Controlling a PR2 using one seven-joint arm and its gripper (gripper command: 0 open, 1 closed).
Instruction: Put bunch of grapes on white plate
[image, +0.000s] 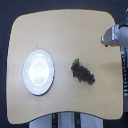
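Note:
The bunch of grapes (83, 72), a small dark purple cluster with a bit of green stem at its upper left end, lies on the wooden table (65, 35) a little right of centre. The white plate (39, 71), round and glossy, sits to the exterior view's left of the grapes with a gap between them, and nothing is on it. My gripper (105, 40) enters at the upper right edge, well up and to the right of the grapes. It is blurred, so its fingers are not distinguishable.
The light wooden table has rounded corners, and its right edge (122, 75) runs under the arm (119, 34). Dark floor surrounds the table. A grey base part (65, 121) shows beyond the bottom edge.

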